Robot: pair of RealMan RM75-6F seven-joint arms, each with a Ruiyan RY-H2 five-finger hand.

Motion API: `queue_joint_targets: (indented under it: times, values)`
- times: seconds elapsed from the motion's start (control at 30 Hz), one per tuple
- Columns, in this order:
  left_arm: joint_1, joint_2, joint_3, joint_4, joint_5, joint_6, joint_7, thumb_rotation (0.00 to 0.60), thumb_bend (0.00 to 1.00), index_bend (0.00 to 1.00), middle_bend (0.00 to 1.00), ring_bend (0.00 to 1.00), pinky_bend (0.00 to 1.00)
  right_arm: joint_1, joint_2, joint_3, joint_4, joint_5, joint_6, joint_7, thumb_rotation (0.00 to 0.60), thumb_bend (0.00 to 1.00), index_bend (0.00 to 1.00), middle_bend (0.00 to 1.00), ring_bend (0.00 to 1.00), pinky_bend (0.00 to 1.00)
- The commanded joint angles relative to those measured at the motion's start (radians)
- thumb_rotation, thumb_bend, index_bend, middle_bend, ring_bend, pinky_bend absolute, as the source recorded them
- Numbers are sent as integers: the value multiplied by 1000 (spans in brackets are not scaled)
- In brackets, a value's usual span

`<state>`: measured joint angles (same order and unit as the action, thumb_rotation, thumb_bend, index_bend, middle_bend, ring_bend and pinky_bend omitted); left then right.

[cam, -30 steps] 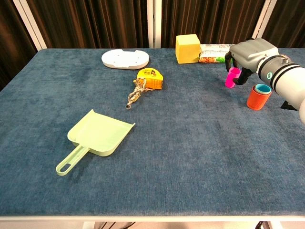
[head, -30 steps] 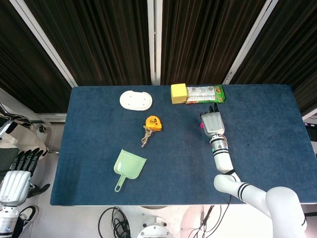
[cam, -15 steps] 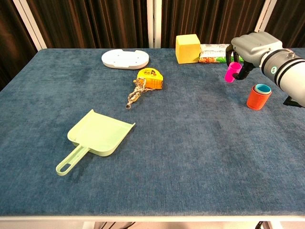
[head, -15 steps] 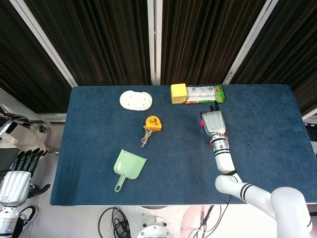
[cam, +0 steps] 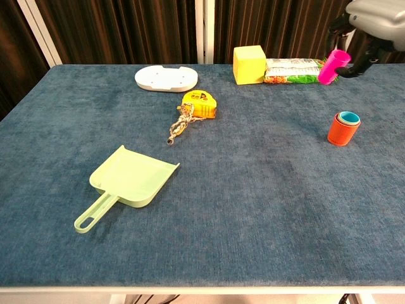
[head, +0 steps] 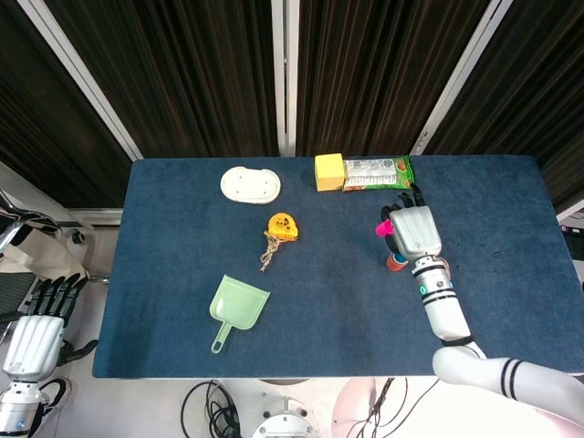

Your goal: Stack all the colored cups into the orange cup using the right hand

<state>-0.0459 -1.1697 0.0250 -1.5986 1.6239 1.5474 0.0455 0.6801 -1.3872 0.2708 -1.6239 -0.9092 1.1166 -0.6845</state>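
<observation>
My right hand grips a pink cup in the air, tilted, above the table's far right. Below and a little nearer stands the orange cup with a teal cup nested in it; in the head view the hand covers part of it. The pink cup is up and to the left of the orange cup in the chest view, clear of it. My left hand hangs off the table's left edge, fingers apart, holding nothing.
On the blue table lie a green dustpan, an orange tape measure with a cord, a white oval dish, a yellow block and a snack packet at the back.
The right hand lifted the pink cup off the table and carried it up and to the right, toward the orange cup. The left hand stayed still.
</observation>
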Motion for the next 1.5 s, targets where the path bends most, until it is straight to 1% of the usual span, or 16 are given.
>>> queue_joint_targets:
  times: [0.03,0.17,0.33,0.6,1.03,1.1,1.17,1.23,1.3,1.37,1.4,1.5]
  values:
    - [-2,-1,0,-3,2,-2,5,600,35,66,44,0,0,-37,99,-45,-106,50,17,-68,600,309,534,518,173,0]
    - [-2,-2,1,-5,2,-3,10,600,35,66,44,0,0,-29,111,-71,-116,100,3,-104,600,309,543,518,173,0]
    - [3,-2,2,-1,-3,0,5,600,36,65,43,0,0,-12,97,-95,-95,141,-15,-123,600,310,554,518,173,0]
    - [1,-1,-1,7,-6,0,-8,600,36,65,44,0,0,4,55,-109,-60,121,-10,-100,600,311,554,518,173,0]
    - [1,-2,-3,21,-13,-5,-28,600,36,65,44,0,0,38,8,-131,-22,174,-5,-142,600,310,557,517,172,0]
    - [0,-2,-3,22,-12,-6,-29,600,36,65,43,0,0,40,4,-136,-18,177,-6,-143,600,303,525,494,167,0]
    - [0,-2,-3,23,-12,-5,-29,600,36,66,43,0,0,42,9,-141,-23,183,-15,-142,600,278,417,436,149,0]
    - [0,-1,-2,22,-12,-5,-31,600,36,66,43,0,0,47,23,-147,-34,199,-25,-152,600,256,310,388,108,0]
    - [0,0,-2,21,-12,-7,-31,600,36,66,43,0,0,55,38,-151,-48,220,-32,-169,600,234,173,292,40,0]
    - [-1,1,-1,20,-11,-7,-30,600,37,65,43,0,0,59,51,-150,-62,231,-30,-172,600,224,61,192,2,0]
    - [-1,0,-1,20,-10,-8,-29,600,37,65,43,0,0,58,54,-149,-66,229,-26,-166,600,223,29,158,0,0]
    - [-2,-1,-1,18,-11,-10,-25,600,37,65,43,0,0,47,66,-148,-81,202,-9,-133,600,222,0,107,0,0]
